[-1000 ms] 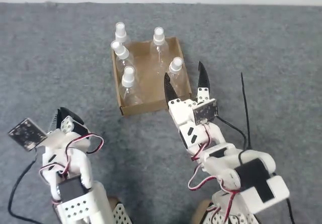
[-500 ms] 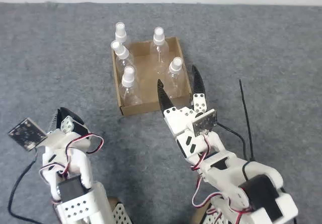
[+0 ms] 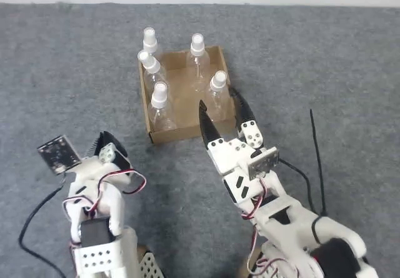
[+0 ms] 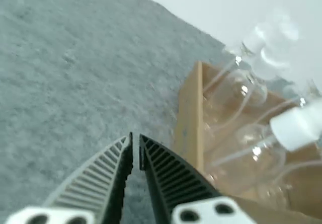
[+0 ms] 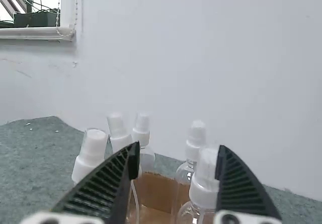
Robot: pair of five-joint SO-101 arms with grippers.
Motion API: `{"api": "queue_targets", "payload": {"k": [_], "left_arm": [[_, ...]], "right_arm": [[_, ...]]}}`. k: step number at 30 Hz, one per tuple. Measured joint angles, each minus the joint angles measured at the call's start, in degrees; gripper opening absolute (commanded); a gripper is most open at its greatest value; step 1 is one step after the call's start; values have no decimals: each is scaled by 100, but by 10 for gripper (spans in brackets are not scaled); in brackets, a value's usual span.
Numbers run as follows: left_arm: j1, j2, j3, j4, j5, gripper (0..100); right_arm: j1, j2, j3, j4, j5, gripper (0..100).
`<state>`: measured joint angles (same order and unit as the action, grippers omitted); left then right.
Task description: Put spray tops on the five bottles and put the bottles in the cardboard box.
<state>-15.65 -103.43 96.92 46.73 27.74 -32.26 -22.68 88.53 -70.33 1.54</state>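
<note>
Grey carpeted counter (image 3: 325, 59). Shallow brown cardboard box (image 3: 187, 132), open-topped, toward far middle of counter. Right hand (image 3: 216, 98) open, black jaws spread over box's near-right corner, flanking near-right bottle (image 3: 218, 83); contact unclear. Left hand (image 4: 135, 146) closed on nothing, low over counter, apart from box's near-left corner. Five bottles (image 3: 160, 103) upright inside box: clear plastic, rounded bodies, each with white spray tops (image 3: 197, 40) fitted.
</note>
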Motion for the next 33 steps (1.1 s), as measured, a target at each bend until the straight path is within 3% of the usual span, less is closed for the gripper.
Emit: {"api": "queue_targets", "payload": {"k": [9,22,33], "left_arm": [[105,0,0,158,-422,12],[105,0,0,158,-457,12],[308,0,0,273,-457,12]], "right_arm": [[-18,-1371,290,1204,0,136],[-18,-4149,299,4738,0,136],[-18,-5758,299,6268,0,136]]}}
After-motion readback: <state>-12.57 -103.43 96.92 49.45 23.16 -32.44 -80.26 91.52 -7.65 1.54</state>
